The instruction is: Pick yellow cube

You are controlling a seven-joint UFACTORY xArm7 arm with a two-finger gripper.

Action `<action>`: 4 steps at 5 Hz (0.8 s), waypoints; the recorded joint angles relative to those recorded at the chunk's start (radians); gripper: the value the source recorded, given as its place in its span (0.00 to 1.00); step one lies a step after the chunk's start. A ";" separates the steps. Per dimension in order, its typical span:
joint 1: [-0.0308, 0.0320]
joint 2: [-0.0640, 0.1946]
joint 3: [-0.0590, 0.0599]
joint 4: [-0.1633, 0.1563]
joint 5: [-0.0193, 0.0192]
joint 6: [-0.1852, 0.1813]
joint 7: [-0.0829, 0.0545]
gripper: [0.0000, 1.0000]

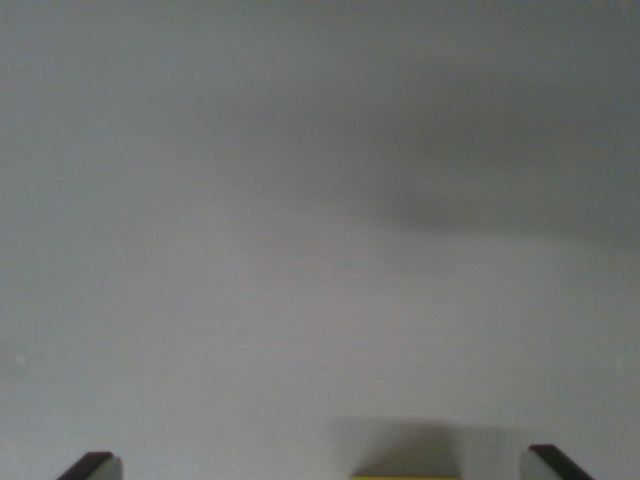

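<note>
Now | yellow cube (pixel 405 477) at 6 o'clock edge, between gripper (pixel 325 468) fingertips, toward 5 o'clock side | jaws spread, released, grasping nothing

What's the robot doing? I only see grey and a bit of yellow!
This is the camera on the robot's wrist, looking down at a plain grey surface. The two dark tips at the bottom corners belong to its gripper, and they stand wide apart. Between them, at the very bottom edge, a thin strip of the yellow cube peeks in. The tips are not touching it, so nothing has been grabbed yet.
</note>
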 joint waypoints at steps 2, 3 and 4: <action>-0.0087 0.009 -0.007 -0.037 0.0026 -0.042 -0.022 0.00; -0.0087 0.009 -0.007 -0.037 0.0026 -0.042 -0.022 0.00; -0.0170 0.018 -0.014 -0.071 0.0051 -0.082 -0.042 0.00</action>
